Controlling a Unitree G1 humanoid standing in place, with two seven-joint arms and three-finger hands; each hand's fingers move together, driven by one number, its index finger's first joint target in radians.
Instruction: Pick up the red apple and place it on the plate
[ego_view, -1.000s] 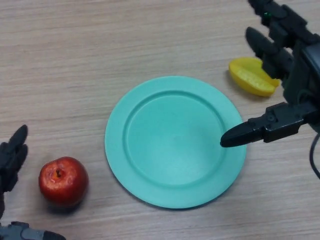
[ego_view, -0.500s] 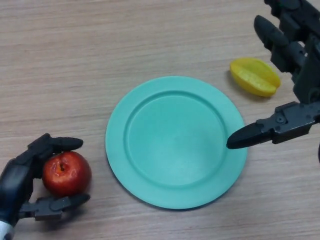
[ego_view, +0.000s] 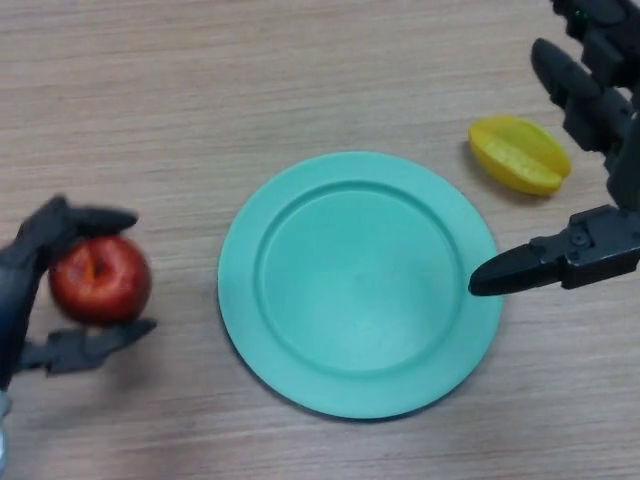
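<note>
Left hand (ego_view: 25, 290): fingers clamped round the red apple (ego_view: 100, 279), now carried higher and further left than half a second ago.
Right hand (ego_view: 590, 150): fingers apart, thumb tip over the plate (ego_view: 300, 200) rim, shifted slightly right.

Single head view, steeply downward and close over the wooden table (ego_view: 300, 80) and teal plate (ego_view: 360, 283).

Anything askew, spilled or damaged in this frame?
Nothing stands out. The left hand has its fingers curled round the red apple, left of the bare teal plate. A yellow fruit piece lies beyond the plate's far right edge, and the right hand reaches over the plate's right rim.
</note>
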